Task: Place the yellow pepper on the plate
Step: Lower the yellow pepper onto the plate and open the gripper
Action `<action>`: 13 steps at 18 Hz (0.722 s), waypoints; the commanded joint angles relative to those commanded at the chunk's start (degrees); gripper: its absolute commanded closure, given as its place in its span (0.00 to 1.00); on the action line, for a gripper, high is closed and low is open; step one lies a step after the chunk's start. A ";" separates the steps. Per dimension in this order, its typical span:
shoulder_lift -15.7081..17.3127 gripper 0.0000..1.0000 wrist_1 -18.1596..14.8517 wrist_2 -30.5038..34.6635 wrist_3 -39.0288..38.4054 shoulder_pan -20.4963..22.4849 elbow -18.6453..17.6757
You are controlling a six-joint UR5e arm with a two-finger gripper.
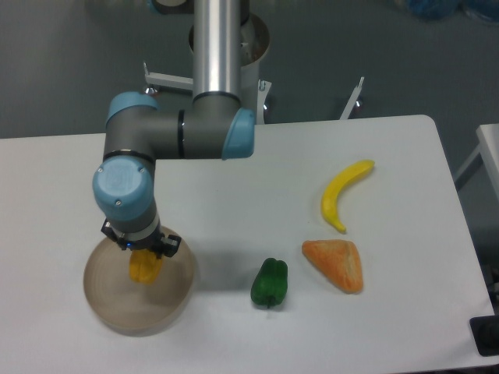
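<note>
Gripper fingers were pinched on the yellow pepper, which hung below them over the middle of the plate; whether it touched the dish could not be told. To finish well, the arm would probably need to lower straight down until the pepper rested on the flat centre, then spread the fingers only enough to free it, so the lumpy fruit did not roll toward the low rim. Well off to the side on the table lay a green pepper, an orange wedge and a banana.
</note>
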 joint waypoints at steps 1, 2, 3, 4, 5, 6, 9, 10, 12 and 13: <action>0.00 0.62 1.93 0.26 0.26 -0.18 -0.70; 0.00 0.62 3.95 0.26 0.53 -0.18 -1.67; 0.00 0.62 5.54 0.35 0.62 -0.35 -2.46; 0.00 0.62 6.34 0.44 0.62 -0.44 -2.99; -0.09 0.62 6.78 0.53 0.62 -0.53 -3.17; -0.09 0.62 6.78 0.53 0.62 -0.53 -3.17; -0.35 0.62 6.70 0.53 0.62 -0.71 -3.17; -0.44 0.62 6.78 0.53 0.62 -0.71 -3.17; -0.53 0.62 6.78 0.53 0.62 -0.71 -3.17; -0.53 0.62 6.78 0.53 0.79 -0.71 -3.17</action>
